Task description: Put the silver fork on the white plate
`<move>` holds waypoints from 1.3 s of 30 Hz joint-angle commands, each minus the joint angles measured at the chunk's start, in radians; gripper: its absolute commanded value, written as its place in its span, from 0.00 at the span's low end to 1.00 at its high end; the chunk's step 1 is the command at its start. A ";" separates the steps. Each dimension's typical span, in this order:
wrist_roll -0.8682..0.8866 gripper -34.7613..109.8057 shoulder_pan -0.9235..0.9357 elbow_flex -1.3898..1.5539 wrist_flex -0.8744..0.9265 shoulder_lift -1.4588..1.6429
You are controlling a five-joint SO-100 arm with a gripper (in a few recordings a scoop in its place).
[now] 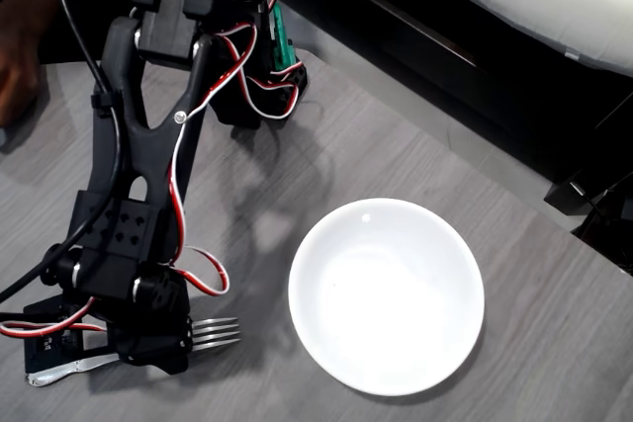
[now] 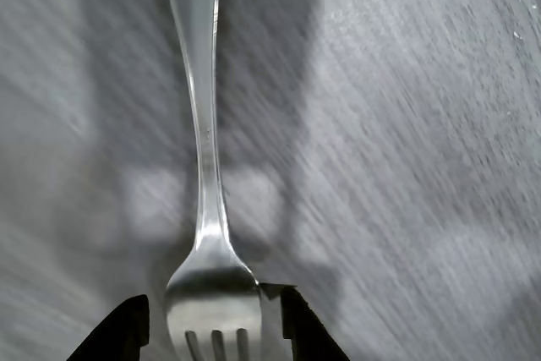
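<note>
Steel fork (image 2: 208,209) lies flat on the grey table (image 1: 415,145), left of the white plate (image 1: 386,295) and apart from it. Jaws stand open astride its head, near the tines. Risk: a grip so far forward lets the handle swing or slip on lifting.

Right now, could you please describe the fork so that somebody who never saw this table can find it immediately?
Start at the white plate on the grey table in the overhead view. Look left to the black gripper. The silver fork lies flat under it, tines toward the plate, handle sticking out left: the one shiny metal thing there.
</note>
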 commanded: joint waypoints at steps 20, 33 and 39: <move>-0.008 0.27 -0.015 -0.074 -0.023 -0.031; 0.000 0.26 -0.028 -0.078 0.055 0.080; 0.009 0.26 -0.055 -0.078 0.109 0.212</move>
